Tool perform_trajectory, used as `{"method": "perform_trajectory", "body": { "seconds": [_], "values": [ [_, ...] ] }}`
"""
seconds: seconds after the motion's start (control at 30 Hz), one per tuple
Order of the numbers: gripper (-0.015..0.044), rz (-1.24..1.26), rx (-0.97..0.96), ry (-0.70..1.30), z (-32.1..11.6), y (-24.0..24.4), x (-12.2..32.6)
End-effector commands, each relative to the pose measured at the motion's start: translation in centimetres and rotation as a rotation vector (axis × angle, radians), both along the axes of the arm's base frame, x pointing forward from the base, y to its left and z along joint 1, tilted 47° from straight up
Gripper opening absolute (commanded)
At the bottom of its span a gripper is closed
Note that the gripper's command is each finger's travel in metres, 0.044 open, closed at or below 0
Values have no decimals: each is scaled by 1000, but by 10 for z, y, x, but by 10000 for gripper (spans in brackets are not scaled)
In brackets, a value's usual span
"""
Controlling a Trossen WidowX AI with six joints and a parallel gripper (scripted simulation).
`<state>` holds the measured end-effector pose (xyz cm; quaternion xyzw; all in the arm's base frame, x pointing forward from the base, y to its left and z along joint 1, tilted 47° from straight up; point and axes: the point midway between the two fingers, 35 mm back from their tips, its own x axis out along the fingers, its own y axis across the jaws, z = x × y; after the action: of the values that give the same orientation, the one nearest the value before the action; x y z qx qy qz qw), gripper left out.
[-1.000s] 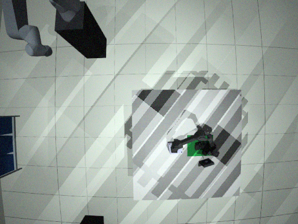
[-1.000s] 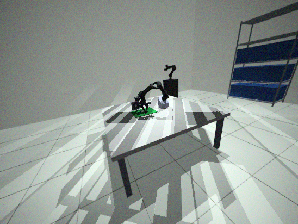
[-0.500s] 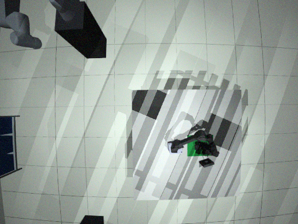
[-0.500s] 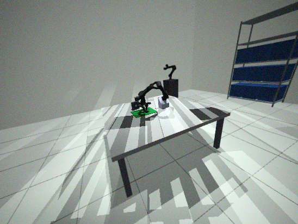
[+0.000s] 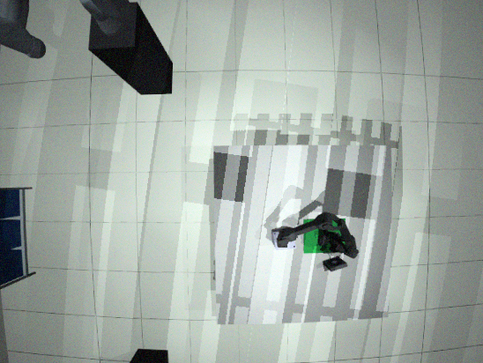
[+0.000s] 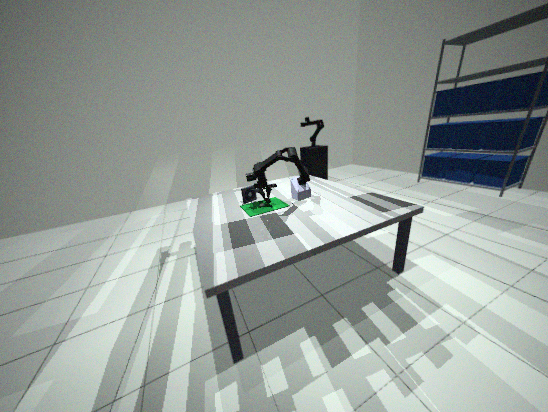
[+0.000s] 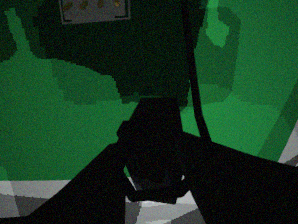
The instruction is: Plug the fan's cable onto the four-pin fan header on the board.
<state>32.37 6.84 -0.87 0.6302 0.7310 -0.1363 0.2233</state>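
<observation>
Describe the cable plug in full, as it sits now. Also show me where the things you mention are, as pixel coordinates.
The plug (image 7: 159,120) is a small, dark, blocky piece, nearly black in this light; its material can't be told. It is clamped between the fingers of the claw (image 7: 156,150), over the green board (image 5: 310,247) (image 6: 250,211) (image 7: 60,130). It's off the four-pin header (image 7: 95,10), whose pins show bare. Whether it touches the board can't be told.

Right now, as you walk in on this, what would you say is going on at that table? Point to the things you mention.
A black robot arm is bent over a green board (image 5: 310,244) (image 6: 250,211) (image 7: 30,115), its gripper (image 7: 148,147) shut on the dark plug (image 7: 159,117) of the fan's cable (image 7: 194,85). The fan (image 5: 335,263) (image 6: 248,194) stands beside the board. The four-pin header (image 7: 95,8) is in the wrist view, apart from the plug, so it isn't plugged in yet.
</observation>
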Motion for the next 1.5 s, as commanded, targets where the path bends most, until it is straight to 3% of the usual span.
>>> {"method": "perform_trajectory", "body": {
  "seconds": [0.0,0.7,1.47],
  "values": [
    [0,4,-4,-7,8,-7,1],
    [0,16,-1,-20,48,-46,1],
    [0,444,-149,-648,60,-36,-1]
  ]
}}
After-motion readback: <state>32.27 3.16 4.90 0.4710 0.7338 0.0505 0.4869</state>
